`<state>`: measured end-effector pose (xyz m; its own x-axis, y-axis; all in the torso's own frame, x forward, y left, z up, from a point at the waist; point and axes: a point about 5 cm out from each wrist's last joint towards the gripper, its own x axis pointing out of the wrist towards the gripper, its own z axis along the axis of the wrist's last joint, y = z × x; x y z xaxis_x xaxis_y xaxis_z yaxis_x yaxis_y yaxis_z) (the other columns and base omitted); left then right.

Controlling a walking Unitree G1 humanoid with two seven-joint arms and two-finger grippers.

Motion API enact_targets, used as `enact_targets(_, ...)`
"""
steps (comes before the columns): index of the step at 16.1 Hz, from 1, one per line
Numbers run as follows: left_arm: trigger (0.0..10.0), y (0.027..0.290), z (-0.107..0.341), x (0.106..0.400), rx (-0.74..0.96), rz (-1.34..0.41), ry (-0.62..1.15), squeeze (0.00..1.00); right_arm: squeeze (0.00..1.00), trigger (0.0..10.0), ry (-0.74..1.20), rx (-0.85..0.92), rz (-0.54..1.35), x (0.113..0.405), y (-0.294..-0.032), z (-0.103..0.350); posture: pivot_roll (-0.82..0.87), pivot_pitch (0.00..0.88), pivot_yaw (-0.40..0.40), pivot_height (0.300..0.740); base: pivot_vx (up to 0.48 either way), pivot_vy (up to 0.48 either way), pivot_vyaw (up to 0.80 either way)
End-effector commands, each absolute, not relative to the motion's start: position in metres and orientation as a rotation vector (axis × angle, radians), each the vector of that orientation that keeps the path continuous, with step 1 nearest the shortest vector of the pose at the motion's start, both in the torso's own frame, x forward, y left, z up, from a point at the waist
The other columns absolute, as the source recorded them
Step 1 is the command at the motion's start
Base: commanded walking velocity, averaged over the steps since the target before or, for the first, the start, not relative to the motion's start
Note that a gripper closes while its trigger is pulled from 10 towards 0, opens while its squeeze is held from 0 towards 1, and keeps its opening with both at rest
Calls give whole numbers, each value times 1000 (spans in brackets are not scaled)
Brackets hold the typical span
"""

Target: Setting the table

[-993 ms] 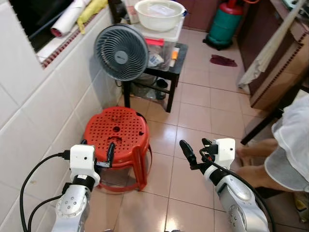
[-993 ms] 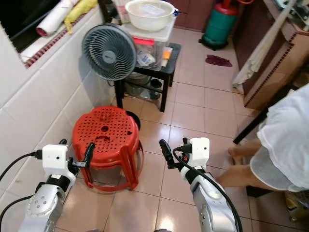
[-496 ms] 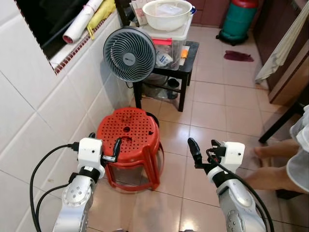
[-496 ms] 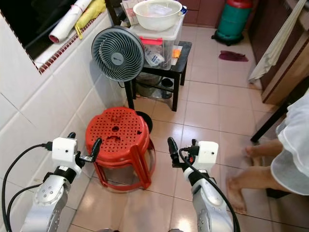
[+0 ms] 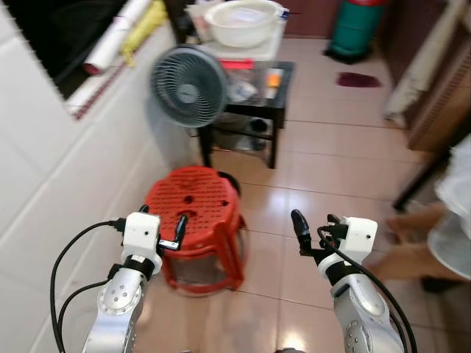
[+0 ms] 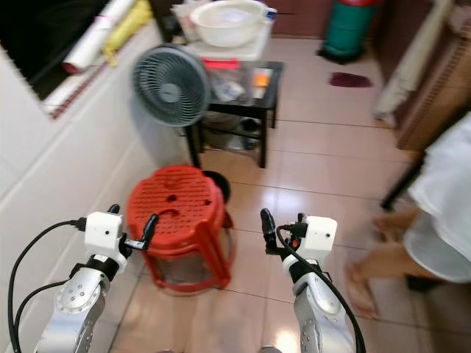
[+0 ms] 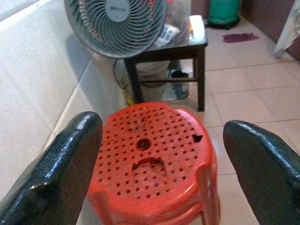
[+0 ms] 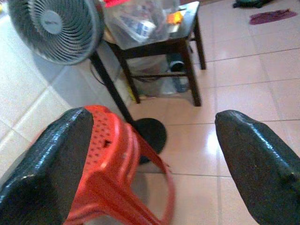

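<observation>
While both the left gripper (image 5: 179,229) and right gripper (image 5: 299,228) hung spread and empty, it looked like the approach step, and next it'd need to close on the red stool (image 5: 193,213).

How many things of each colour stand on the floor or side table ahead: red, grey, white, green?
Red: 1, the plastic stool.
Grey: 1, the fan.
White: 1, the basin.
Green: 1, the gas cylinder.
Total: 4.

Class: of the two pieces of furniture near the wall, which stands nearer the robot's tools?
The red stool, right by the left tool. The black table stands farther off, behind the fan.
</observation>
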<state>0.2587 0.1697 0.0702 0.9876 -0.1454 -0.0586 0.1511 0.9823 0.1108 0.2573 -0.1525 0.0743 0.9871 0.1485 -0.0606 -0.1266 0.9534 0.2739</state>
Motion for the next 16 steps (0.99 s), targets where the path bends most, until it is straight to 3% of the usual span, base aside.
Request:
enact_targets(1,10000,176,64,254,120,-116,72,0,0,10000,82,264,153,256,-153,76,-91,127,54,740,0,0,-800)
enact_targets(5,10000,182,58,249,112,-42,97,0,0,10000,108,239,191,257,-155,76,-85,143,5,740,0,0,-800)
enact_targets(11,10000,182,62,251,115,-37,97,0,0,10000,113,233,197,257,-156,78,-98,145,8,740,-43,0,-777)
enact_targets(16,10000,180,65,253,121,-51,98,0,0,10000,113,237,180,252,-158,77,-114,155,19,740,-280,0,-88)
